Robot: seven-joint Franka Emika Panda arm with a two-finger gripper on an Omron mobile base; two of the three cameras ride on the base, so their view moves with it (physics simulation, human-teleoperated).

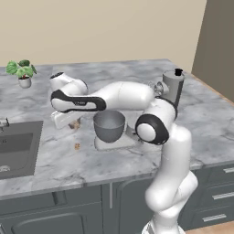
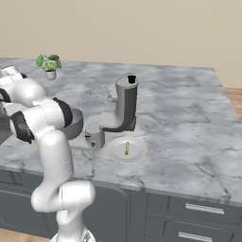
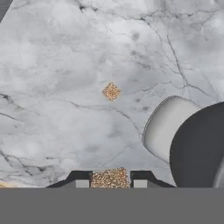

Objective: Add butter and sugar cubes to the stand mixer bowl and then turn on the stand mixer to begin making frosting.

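Claw (image 3: 111,183) clamped on one sugar cube (image 3: 110,178) above the marble surface (image 3: 52,78).
Second cube (image 3: 111,92) lies at 12 o'clock; stand mixer bowl (image 3: 199,146) at 3 o'clock, on its whitish base (image 3: 164,127).

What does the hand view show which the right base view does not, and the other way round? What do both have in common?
Hand view adds: a sugar cube between the jaws, and a second sugar cube lying apart on the counter. Right base view adds: the butter on a white plate, the stand mixer and its upright body, and a potted plant. Both share the counter and the stand mixer bowl.
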